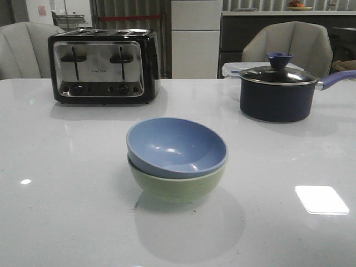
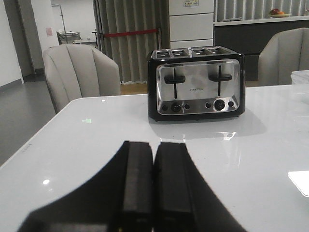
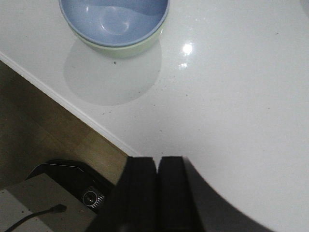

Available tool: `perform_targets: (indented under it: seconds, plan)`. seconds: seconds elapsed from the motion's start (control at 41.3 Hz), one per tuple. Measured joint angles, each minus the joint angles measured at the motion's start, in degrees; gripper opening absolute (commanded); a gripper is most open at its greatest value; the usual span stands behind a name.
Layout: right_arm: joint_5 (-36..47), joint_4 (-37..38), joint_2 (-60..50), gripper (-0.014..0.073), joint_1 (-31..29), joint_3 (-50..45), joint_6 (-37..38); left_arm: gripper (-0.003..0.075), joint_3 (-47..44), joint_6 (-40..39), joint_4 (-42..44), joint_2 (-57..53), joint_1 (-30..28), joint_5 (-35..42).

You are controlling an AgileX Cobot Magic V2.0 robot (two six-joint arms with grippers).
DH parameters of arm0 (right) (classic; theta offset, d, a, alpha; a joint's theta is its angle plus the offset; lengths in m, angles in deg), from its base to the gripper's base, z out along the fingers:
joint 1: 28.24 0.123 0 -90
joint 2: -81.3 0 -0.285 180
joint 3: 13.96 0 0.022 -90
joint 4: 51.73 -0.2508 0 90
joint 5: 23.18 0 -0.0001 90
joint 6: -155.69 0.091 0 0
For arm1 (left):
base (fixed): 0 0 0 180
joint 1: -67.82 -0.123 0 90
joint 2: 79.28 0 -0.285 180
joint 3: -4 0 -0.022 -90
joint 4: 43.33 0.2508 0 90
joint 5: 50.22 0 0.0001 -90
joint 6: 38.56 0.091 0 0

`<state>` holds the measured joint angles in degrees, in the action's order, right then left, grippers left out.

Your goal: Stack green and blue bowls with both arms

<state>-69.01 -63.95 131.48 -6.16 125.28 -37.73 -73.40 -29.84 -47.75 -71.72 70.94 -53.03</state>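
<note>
The blue bowl is seated inside the green bowl near the middle of the white table, a little tilted so that its rim rides higher on the left than on the right. Only a band of the green bowl is seen beneath it, which suggests that the two are nested closely, as bowls of equal size would be. From this the stacking is judged to be done, or all but done; a slight levelling of the upper bowl is the only thing that might be wanted.

Neither bowl is touched by anything. In the right wrist view the stack is seen from above, and the right gripper is held well apart from it, over the table's near edge, with its jaws pressed together and nothing between them. The left gripper is likewise closed on nothing, its fingers meeting with only a thin seam between them, and it is pointed toward the toaster, away from the bowls. Both arms appear to be drawn back so that the stack is left clear.

Further off, the toaster stands at the back left of the table and a dark saucepan with a purple handle at the back right, both well apart from the bowls.
</note>
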Motion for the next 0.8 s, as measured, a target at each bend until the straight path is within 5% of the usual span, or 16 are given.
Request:
perform_targets:
  seconds: [0.799]
  plan:
    - [-0.02, 0.00, -1.63, 0.0029, -0.85, -0.08, 0.00, 0.0093, 0.00, 0.00, -0.03, 0.00, 0.00, 0.08]
